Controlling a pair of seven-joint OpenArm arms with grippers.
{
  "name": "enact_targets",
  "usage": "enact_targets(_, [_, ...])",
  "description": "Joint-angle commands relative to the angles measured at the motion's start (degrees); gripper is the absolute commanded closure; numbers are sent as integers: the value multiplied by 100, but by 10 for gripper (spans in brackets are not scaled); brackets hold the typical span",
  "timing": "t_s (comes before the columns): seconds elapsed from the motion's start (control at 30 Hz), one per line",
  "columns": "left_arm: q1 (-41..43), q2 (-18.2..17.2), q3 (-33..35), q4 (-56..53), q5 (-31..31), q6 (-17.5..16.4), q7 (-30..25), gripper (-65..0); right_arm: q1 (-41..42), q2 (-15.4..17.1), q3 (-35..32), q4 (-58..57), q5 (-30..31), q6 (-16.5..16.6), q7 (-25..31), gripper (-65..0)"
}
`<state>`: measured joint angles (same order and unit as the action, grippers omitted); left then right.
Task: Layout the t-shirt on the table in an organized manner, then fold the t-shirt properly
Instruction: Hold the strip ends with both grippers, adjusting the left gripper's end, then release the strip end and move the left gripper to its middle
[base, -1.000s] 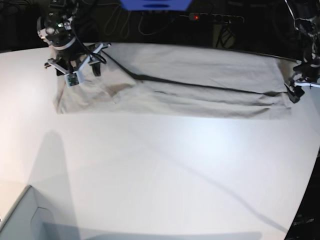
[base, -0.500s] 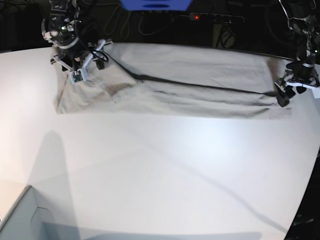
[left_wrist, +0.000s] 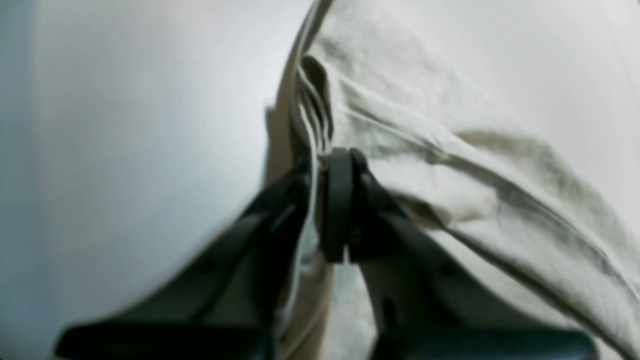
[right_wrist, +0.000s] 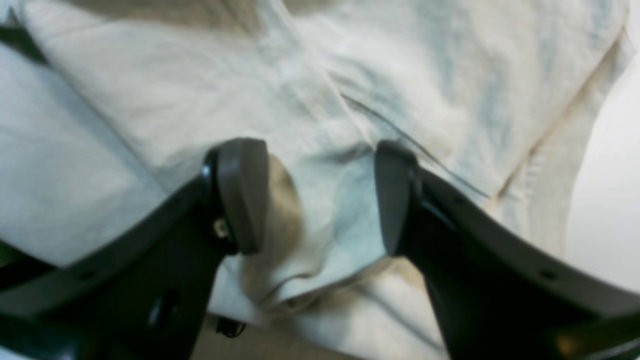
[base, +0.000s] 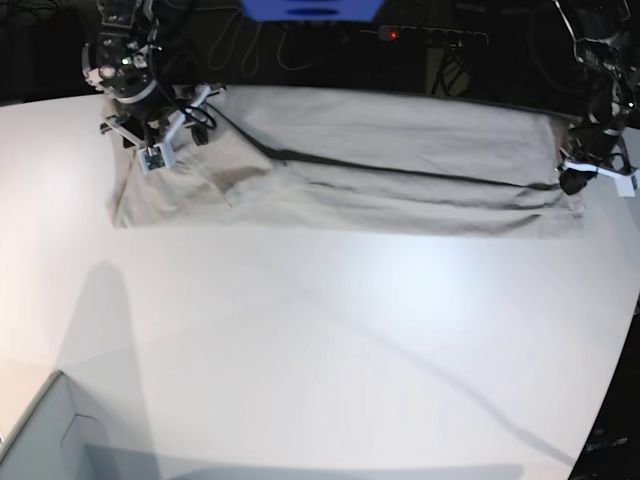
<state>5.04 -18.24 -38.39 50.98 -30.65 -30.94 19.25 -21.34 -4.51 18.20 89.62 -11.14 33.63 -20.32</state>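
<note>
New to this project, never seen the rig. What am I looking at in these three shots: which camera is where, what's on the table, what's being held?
It is a robot with two arms, each ending in a two-fingered gripper with a camera at its wrist.

The wide shot is a fixed camera looking down on the white table. A light beige t-shirt, laid out as a long band, runs along the far side. In that shot the left arm is on the right, and the right arm is on the left.

The left wrist view shows the left gripper with its jaws shut on a bunched edge of the t-shirt, at the band's end.

The right wrist view shows the right gripper with its jaws open over the cloth at the other end. A fold rises between them, but nothing is pinched.
</note>
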Motion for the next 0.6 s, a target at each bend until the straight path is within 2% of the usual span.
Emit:
enact_targets(0.0, [-95, -106, -16, 49, -16, -23, -21, -8, 108, 60, -13, -26, 63, 35, 76, -341])
enact_targets(0.3, [-209, -194, -737, 243, -25, -23, -12, 0, 715, 289, -22, -1169, 63, 35, 84, -340])
enact_targets(0.5, [-201, -141, -825, 1034, -16, -23, 14, 0, 978, 254, -31, -1213, 63, 35, 76, -340])
enact_targets(0.57, [-192, -106, -825, 1421, -25, -23, 251, 0, 987, 254, -31, -1213, 72, 35, 76, -340])
